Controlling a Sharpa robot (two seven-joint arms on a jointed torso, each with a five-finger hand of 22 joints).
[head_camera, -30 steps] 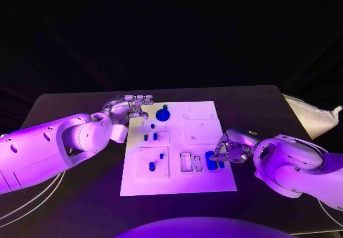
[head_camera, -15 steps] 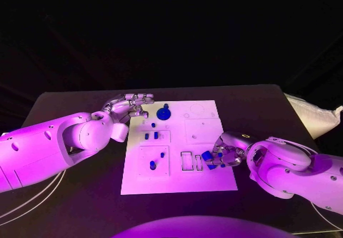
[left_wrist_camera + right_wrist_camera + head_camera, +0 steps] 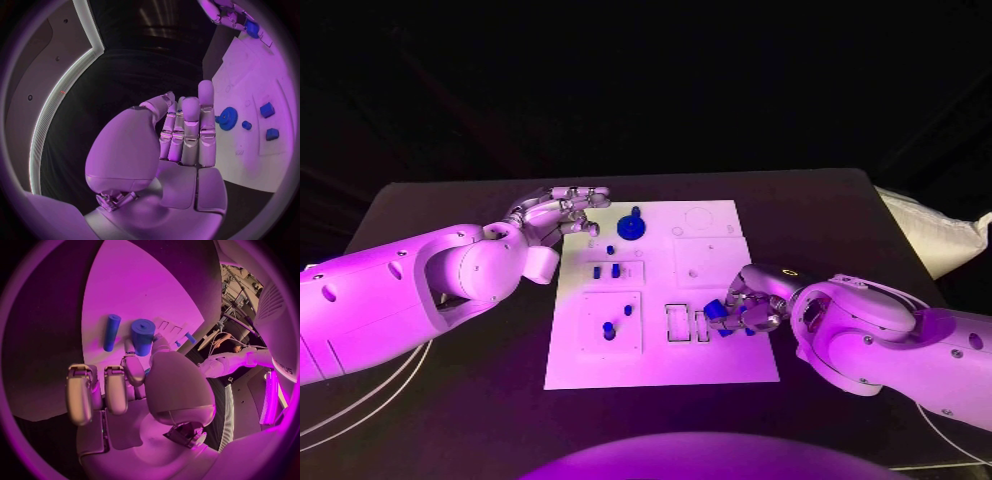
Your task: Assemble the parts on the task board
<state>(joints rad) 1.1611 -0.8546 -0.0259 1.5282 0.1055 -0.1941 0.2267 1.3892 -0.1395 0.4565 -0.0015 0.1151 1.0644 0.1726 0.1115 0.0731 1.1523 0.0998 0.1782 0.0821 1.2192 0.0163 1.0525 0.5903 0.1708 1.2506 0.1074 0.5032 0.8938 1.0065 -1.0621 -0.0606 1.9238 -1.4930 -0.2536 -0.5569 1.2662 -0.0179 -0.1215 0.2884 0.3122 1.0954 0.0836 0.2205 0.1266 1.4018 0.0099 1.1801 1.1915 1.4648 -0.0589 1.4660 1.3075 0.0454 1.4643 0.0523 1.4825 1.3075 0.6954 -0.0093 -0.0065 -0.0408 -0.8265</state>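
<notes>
The white task board (image 3: 711, 365) lies mid-table. My right hand (image 3: 753, 304) is over its right edge and pinches a thick blue cylinder (image 3: 717, 312) (image 3: 142, 336) between thumb and a finger, just right of two narrow rectangular slots (image 3: 678, 324). A thin blue peg (image 3: 111, 332) lies on the board beside the cylinder. My left hand (image 3: 563, 214) hovers at the board's far left corner, holding nothing, its fingers (image 3: 190, 131) straight and side by side. Close to it stands a blue gear (image 3: 632, 228) (image 3: 227, 118). Small blue pieces sit in the left panels (image 3: 606, 271) (image 3: 607, 330).
A crumpled white bag (image 3: 935, 235) lies at the table's right edge. Pale cables (image 3: 358, 400) run along the table's near left side. Black table surface surrounds the board.
My right hand has moved only a little, and the thick blue cylinder has shifted only slightly with it. The left hand has hardly moved.
</notes>
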